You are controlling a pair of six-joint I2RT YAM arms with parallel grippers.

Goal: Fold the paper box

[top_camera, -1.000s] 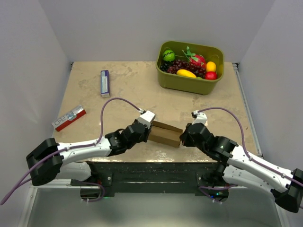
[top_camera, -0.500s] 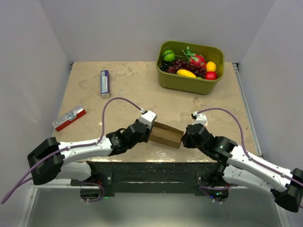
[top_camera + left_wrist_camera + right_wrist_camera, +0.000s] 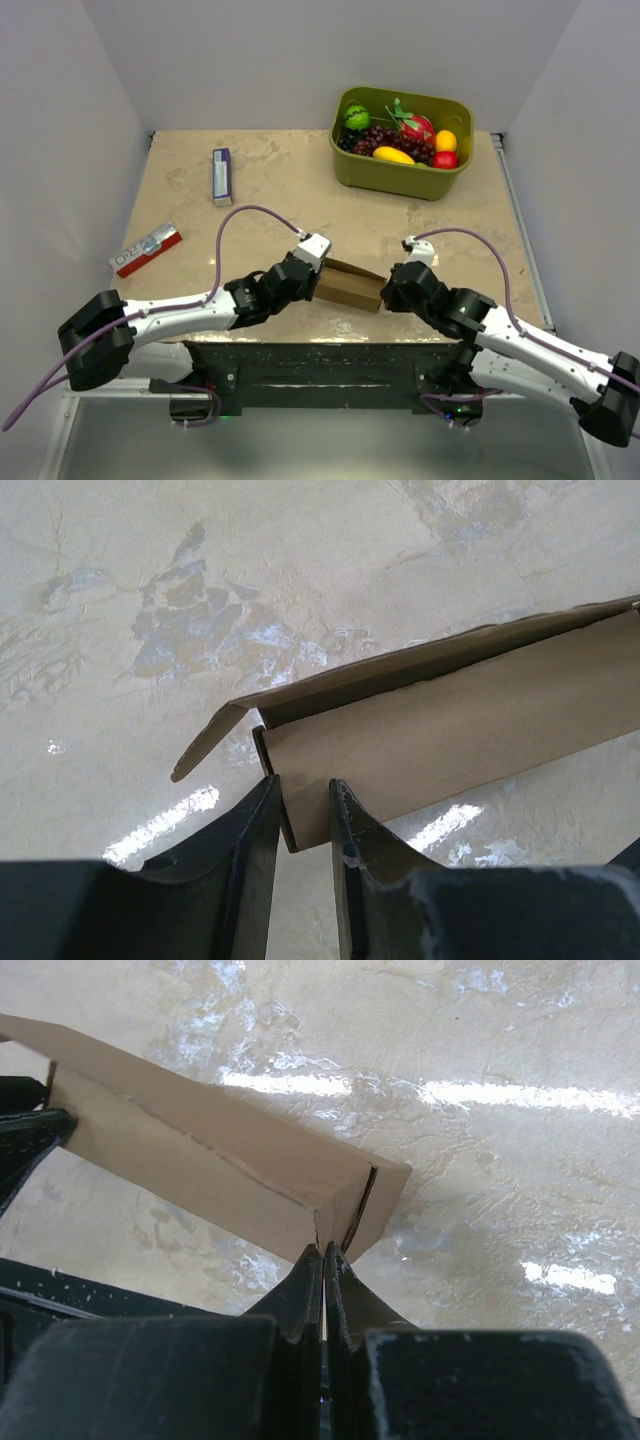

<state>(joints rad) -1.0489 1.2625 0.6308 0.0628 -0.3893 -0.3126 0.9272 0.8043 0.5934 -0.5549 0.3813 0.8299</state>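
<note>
Tabletop seen from above, with two robot arms reaching in from the near edge. Brown paper box (image 3: 349, 285) held above the surface (image 3: 270, 160) close to the middle of the near edge, long and low, only partly formed, with one long flap hanging loose along its far side.

Left tool (image 3: 316, 268) part-way open and clamped across the left end of the box, one finger on each side of the cardboard, most likely to steady it in the air.

Right tool (image 3: 392, 287) closed tight, tips meeting at the right end corner of the box. Hard to tell if pinching a thin edge of card or only pressing against it.

Probably a brace-and-tuck arrangement: one end pinned, the other end worked on, flaps not yet closed.

Well apart from the work: green tub of fruit (image 3: 400, 172) at the far right corner, slim purple-and-white carton (image 3: 222, 176) toward the far left corner, red-and-white carton (image 3: 146, 249) by the left edge.
</note>
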